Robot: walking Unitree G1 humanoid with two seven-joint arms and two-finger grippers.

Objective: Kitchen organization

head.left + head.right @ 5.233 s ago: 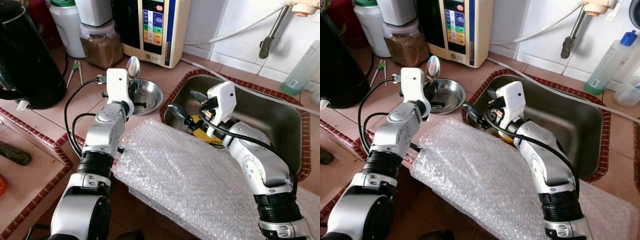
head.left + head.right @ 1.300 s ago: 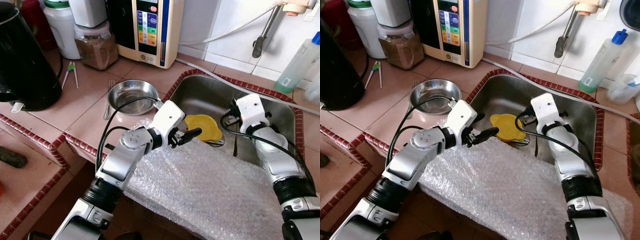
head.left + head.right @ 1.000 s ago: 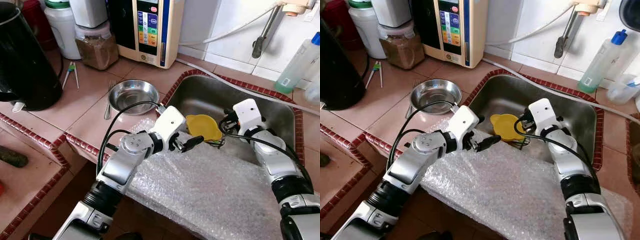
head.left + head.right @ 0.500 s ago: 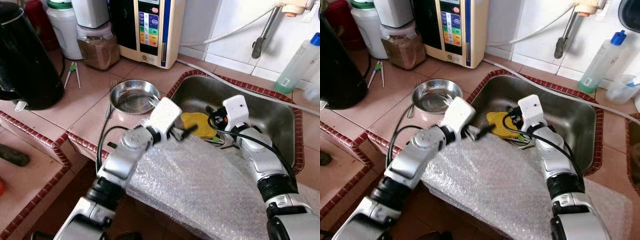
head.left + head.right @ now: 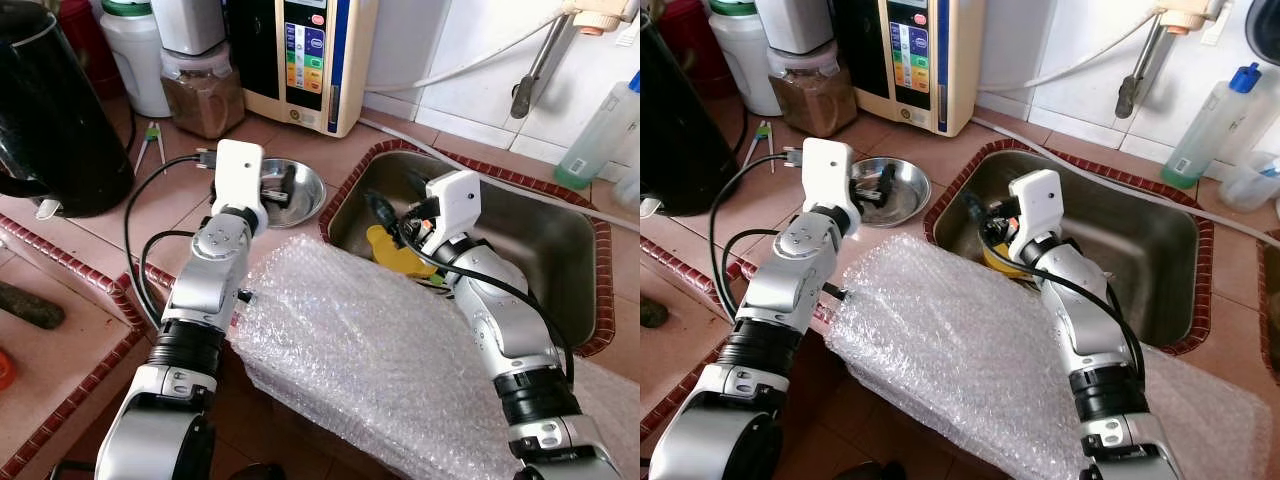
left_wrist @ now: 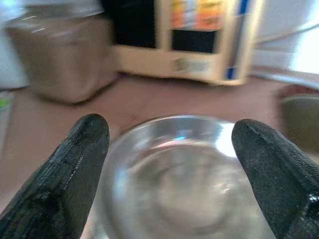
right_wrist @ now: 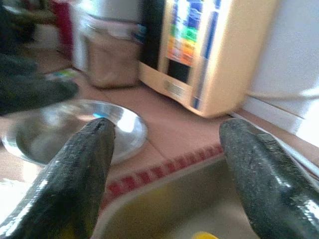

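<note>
A steel bowl (image 5: 285,192) is seen on the tiled tabletop (image 5: 180,200) at upper centre of the frame, beside the sink (image 5: 540,240). The left claw (image 5: 275,184), swung back within the last second from the bubble wrap (image 5: 380,350), is held wide open and empty over the bowl's rim. The right claw (image 5: 980,215), likewise spread and empty, has been brought to the sink's near-left corner, above the yellow lid (image 5: 395,255) lying inside. A grasp of the bowl appears imminent; nothing is yet gripped.
</note>
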